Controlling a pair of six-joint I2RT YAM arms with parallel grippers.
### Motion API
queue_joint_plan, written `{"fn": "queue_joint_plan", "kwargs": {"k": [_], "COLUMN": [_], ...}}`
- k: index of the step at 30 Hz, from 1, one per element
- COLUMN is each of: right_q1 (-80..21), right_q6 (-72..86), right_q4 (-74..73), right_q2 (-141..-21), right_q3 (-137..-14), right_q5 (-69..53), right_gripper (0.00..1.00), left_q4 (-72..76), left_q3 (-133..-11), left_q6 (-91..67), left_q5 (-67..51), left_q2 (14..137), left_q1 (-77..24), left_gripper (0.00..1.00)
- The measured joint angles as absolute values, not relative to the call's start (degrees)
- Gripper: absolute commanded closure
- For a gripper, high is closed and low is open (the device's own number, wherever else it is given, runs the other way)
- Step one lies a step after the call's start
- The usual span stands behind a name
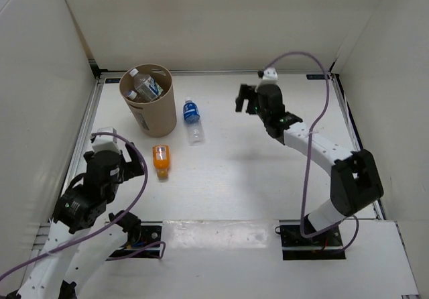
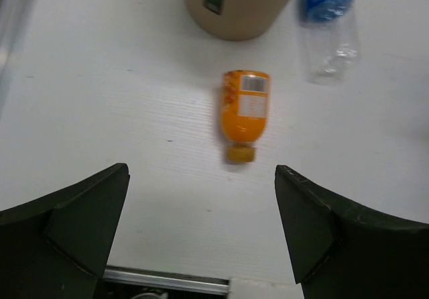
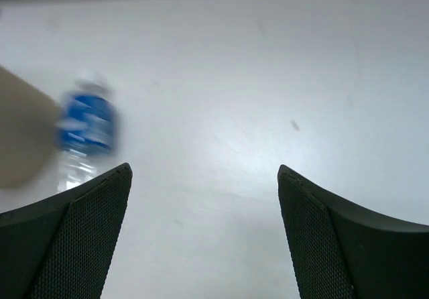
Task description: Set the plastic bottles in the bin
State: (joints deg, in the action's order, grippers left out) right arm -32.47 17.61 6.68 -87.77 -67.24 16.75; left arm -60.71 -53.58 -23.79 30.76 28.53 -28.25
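Observation:
The tan bin stands at the back left with two clear bottles inside. A blue-label bottle lies on the table right of the bin; it also shows in the left wrist view and, blurred, in the right wrist view. The short orange bottle lies in front of the bin, cap toward me, and shows in the left wrist view. My left gripper is open and empty, left of the orange bottle. My right gripper is open and empty, raised right of the blue-label bottle.
White walls enclose the table on the left, back and right. The bin's base shows at the top of the left wrist view. A metal rail runs along the near edge. Purple cables loop from both arms.

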Motion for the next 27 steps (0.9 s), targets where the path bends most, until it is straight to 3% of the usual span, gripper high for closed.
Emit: {"fn": "queue_joint_plan", "kwargs": {"k": [2,5,10,14,20,27], "right_q1": [-29.3,-28.0,-28.5,-27.7,-28.5,-31.7], "right_q6": [18.7,19.1,19.5,20.3,19.5,16.8], "right_q4": [10.1,9.4,3.5,4.9,10.5,8.9], "right_q2": [-89.8,-96.5,-108.4,-107.9,-103.3,-105.1], "right_q3": [-59.0,-57.0,-72.5,-74.8,-66.4,-70.9], "right_q5": [16.0,16.4,16.1,16.0,18.1,18.3], "right_gripper": [0.1,0.1,0.1,0.1,0.1,0.1], "left_q4": [-58.8,-54.0,-47.3,-45.6,-40.0,-37.5], "left_q3": [-52.9,-49.5,-44.3,-43.6,-43.7,-46.2], "left_q6": [-26.5,-30.7,-34.7,-35.7,-35.4,-37.3], "left_q5": [26.5,21.3,19.2,19.5,22.7,27.6], "left_q2": [30.5,33.3,42.4,48.4,50.8,69.6], "left_q1": [-28.3,-28.3,-28.9,-30.0,-30.5,-30.5], "left_gripper": [0.0,0.0,0.0,0.0,0.0,0.0]}}
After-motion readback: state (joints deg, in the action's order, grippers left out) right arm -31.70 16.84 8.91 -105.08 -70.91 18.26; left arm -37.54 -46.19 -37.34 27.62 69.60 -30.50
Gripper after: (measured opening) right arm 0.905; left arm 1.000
